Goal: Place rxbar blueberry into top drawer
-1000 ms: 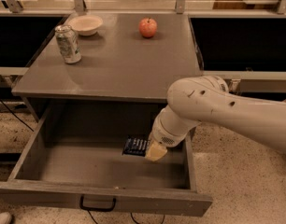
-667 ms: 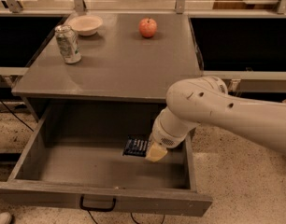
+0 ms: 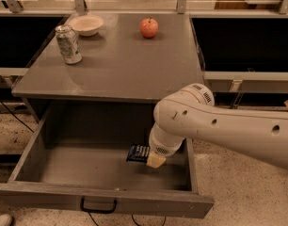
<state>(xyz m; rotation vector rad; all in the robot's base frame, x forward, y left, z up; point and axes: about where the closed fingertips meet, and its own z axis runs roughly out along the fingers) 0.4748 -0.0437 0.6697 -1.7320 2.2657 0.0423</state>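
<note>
My hand (image 3: 152,158), closed on the snack bar (image 3: 138,153) jutting toward nine o'clock, hangs inside the open drawer (image 3: 50,195); released from here, the bar may flip.

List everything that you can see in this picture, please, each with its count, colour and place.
cabinet: one, grey, centre of the view.
drink can: one, silver-green, upright at the rear left of the cabinet top.
bowl: one, pale, behind the can, to its right.
apple: one, red, rear of the cabinet top, right of the bowl.
top drawer: one, grey, pulled open below the cabinet top.
handle: one, black, middle of the drawer front.
rxbar blueberry: one, dark navy, inside the drawer, right part, at the gripper.
arm: one, white, reaching in from the right.
gripper: one, inside the drawer at the bar.
</note>
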